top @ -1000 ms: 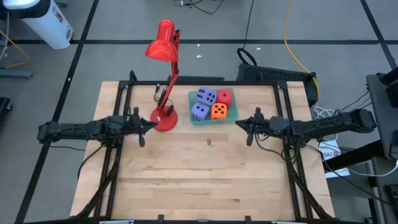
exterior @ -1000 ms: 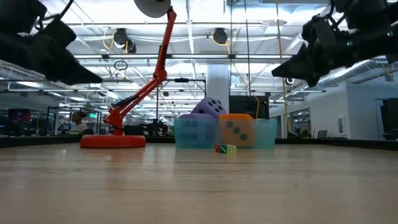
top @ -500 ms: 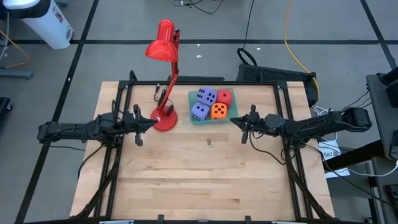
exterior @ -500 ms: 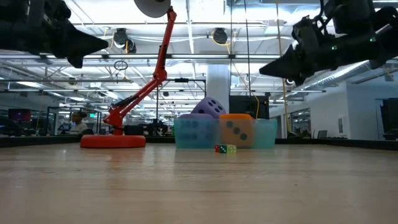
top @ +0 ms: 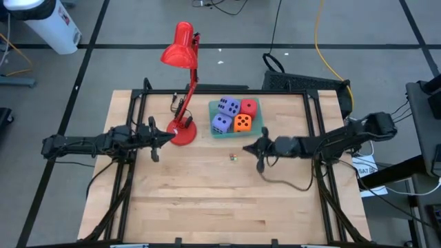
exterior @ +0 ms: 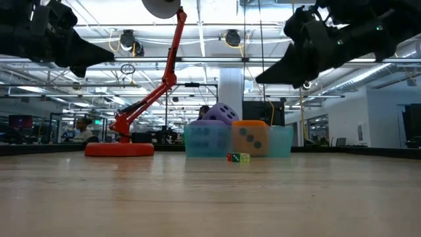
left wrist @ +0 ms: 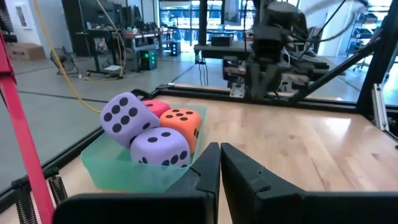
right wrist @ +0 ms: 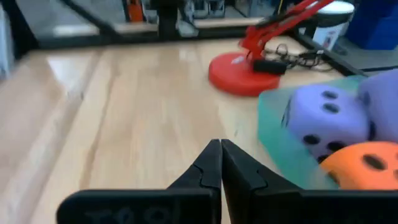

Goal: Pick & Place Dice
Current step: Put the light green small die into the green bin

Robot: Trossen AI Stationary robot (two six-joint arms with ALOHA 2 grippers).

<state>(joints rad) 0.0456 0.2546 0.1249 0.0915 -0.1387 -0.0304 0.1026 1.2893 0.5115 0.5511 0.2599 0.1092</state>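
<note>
green tray by the red lamp holds 4 dice, prob. soft, light foam; grab across flat faces. right gripper nr tray, left gripper by lamp base, both shut, empty.

- We saw two purple-blue dice with dark pips.
- We saw an orange die with dark pips, and a red die behind it.
- The tray holding them was translucent green.
- The lamp at the far left was bright red, base and shade alike.
- The table was pale wood with a striped grain.
- Both arms were black, as were the left gripper and right gripper.
- A few tiny dice on the wood were red, green and yellowish.
</note>
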